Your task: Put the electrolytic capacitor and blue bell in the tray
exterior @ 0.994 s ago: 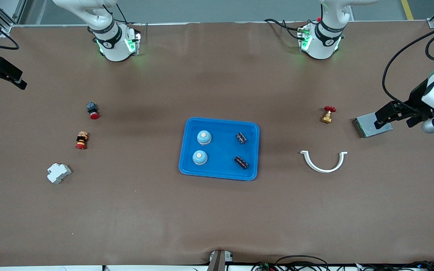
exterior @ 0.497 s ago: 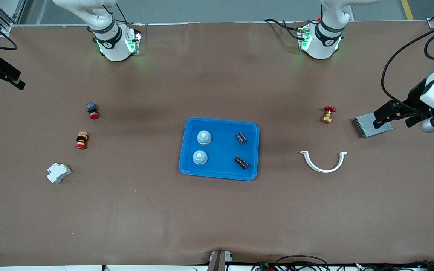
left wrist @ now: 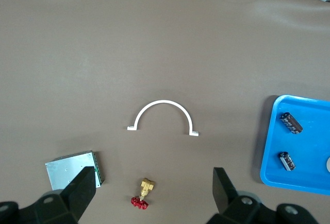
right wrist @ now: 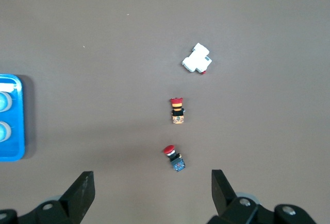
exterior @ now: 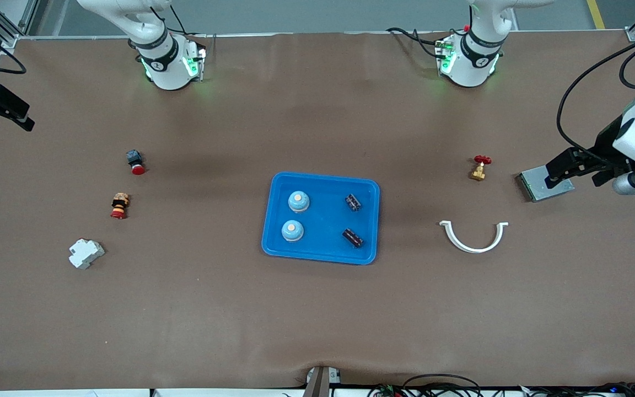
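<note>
The bright-blue tray [exterior: 323,178] lies mid-table. In it are two blue bells [exterior: 299,201] [exterior: 292,230] and two dark electrolytic capacitors [exterior: 353,202] [exterior: 353,237]. The left wrist view shows the tray's edge [left wrist: 304,144] with both capacitors [left wrist: 291,122] [left wrist: 287,161]. The right wrist view shows the tray's other edge [right wrist: 15,118]. My left gripper [exterior: 582,171] is open and empty, high over the grey plate at the left arm's end of the table; its own view [left wrist: 153,175] looks down on the valve. My right gripper [exterior: 0,113] is open and empty, high at the right arm's end [right wrist: 150,178].
At the left arm's end lie a red-handled brass valve [exterior: 480,167], a white half-ring clamp [exterior: 474,237] and a small grey metal plate [exterior: 543,184]. At the right arm's end lie a red push button [exterior: 135,161], a red-yellow stacked button [exterior: 120,205] and a white breaker [exterior: 86,253].
Both grippers have stayed practically still. Nothing on the table has moved.
</note>
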Tool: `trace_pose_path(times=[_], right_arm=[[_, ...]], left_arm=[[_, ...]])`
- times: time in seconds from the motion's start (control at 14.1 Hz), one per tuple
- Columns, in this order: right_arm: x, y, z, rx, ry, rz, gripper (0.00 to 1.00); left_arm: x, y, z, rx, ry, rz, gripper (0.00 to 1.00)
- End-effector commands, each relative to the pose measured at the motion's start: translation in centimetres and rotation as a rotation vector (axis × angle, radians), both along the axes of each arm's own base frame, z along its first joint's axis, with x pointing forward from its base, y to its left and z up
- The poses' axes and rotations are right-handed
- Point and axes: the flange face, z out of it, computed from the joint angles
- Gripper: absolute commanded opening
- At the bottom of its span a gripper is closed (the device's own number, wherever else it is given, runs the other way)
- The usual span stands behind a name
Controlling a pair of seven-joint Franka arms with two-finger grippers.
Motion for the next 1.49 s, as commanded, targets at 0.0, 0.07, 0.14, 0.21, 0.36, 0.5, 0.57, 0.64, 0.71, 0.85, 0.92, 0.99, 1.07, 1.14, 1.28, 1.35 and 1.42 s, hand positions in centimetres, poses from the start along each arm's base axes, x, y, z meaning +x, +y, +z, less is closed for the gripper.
trace_pose_path(times=[0.0, 0.07, 0.14, 0.21, 0.36, 0.5, 0.57, 0.64, 0.71, 0.85, 0.92, 0.99, 1.07, 1.14, 1.28, 1.35, 1.42], right_arm=[[-0.8, 0.1, 0.7, -0.028, -0.002, 0.02, 1.0], [-0.9, 0.0, 0.6, -0.028, 0.005, 0.018, 1.0], [-0.9, 0.0, 0.6, -0.026, 0.007, 0.015, 1.0], [-0.9, 0.0, 0.5, -0.025, 0.015, 0.009, 1.0], [-1.0, 0.1, 0.5, -0.02, 0.014, 0.003, 1.0], [-0.9, 0.2, 0.5, -0.014, 0.015, 0.002, 1.0], [-0.9, 0.2, 0.5, -0.006, 0.015, -0.006, 1.0], [-1.1, 0.3, 0.7, 0.012, 0.019, -0.025, 1.0], [-1.2, 0.4, 0.9, 0.025, 0.022, -0.034, 1.0], [-1.3, 0.4, 1.4, 0.025, 0.02, -0.034, 1.0], [-1.3, 0.5, 1.6, 0.025, 0.02, -0.032, 1.0], [-1.3, 0.5, 1.8, 0.025, 0.017, -0.031, 1.0], [-1.3, 0.5, 2.0, 0.025, 0.015, -0.031, 1.0], [-1.3, 0.5, 2.0, 0.025, 0.014, -0.031, 1.0], [-1.4, 0.5, 1.9, 0.073, 0.016, -0.037, 1.0], [-1.3, 0.1, 1.8, 0.087, 0.015, -0.047, 1.0], [-1.3, 0.0, 1.8, 0.089, 0.017, -0.05, 1.0]], left_arm=[[-0.2, 0.0, 0.1, 0.016, -0.011, -0.008, 1.0], [-0.2, 0.0, 0.1, 0.016, -0.011, -0.006, 1.0], [-0.2, 0.1, 0.1, 0.016, -0.012, -0.006, 1.0], [-0.2, 0.1, 0.1, 0.016, -0.012, -0.005, 1.0], [-0.2, 0.3, 0.1, 0.015, -0.012, -0.005, 1.0], [-0.1, 0.3, 0.6, 0.012, -0.021, -0.003, 1.0], [-0.1, 0.3, 0.6, 0.012, -0.021, -0.003, 1.0], [-0.1, 0.3, 0.6, 0.009, -0.021, -0.001, 1.0], [-0.1, 0.4, 0.6, 0.009, -0.021, 0.0, 1.0], [-0.1, 0.4, 0.6, 0.009, -0.019, 0.0, 1.0], [-0.1, 0.4, 0.6, 0.009, -0.019, 0.0, 1.0], [-0.1, 0.4, 0.6, 0.009, -0.019, 0.0, 1.0], [-0.1, 0.4, 0.5, 0.009, -0.018, 0.002, 1.0], [-0.1, 0.4, 0.5, 0.009, -0.016, 0.0, 1.0], [-0.1, 0.4, 0.5, 0.009, -0.016, 0.003, 1.0], [-0.1, 0.4, 0.5, 0.009, -0.016, 0.0, 1.0], [-0.1, 0.4, 0.5, 0.008, -0.016, 0.002, 1.0]])
